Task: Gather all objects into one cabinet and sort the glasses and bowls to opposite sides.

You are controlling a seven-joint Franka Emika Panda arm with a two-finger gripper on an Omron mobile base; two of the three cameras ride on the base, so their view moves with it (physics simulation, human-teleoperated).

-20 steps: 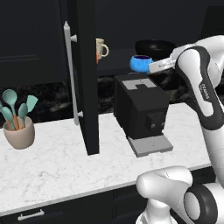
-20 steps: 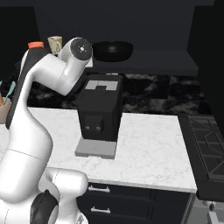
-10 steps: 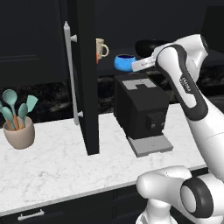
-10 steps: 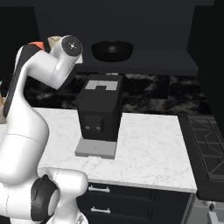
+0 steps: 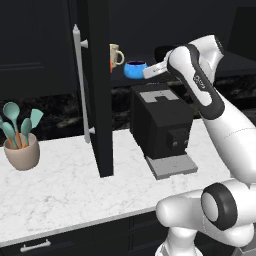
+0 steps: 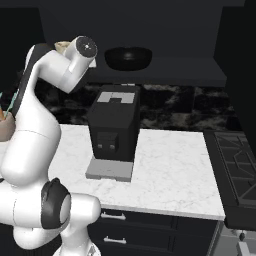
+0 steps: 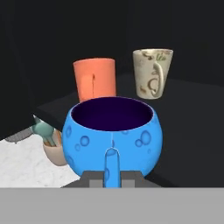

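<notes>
Carried leftward since a second ago, the blue mug (image 7: 112,138) now hangs over the cabinet shelf (image 7: 188,127), its handle pinched in the closed hand (image 7: 112,180). At 11 o'clock stands the orange mug (image 7: 94,80), at 1 o'clock the cream mug (image 7: 152,72). Farther right along the shelf sits the black bowl (image 6: 128,57).

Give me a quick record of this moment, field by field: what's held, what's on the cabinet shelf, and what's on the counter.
held: blue mug, jaws shut on its handle
gripper: at the shelf
shelf, left: orange mug, cream mug
shelf, right: black bowl
cabinet door: open
counter: coffee machine, utensil pot
</notes>
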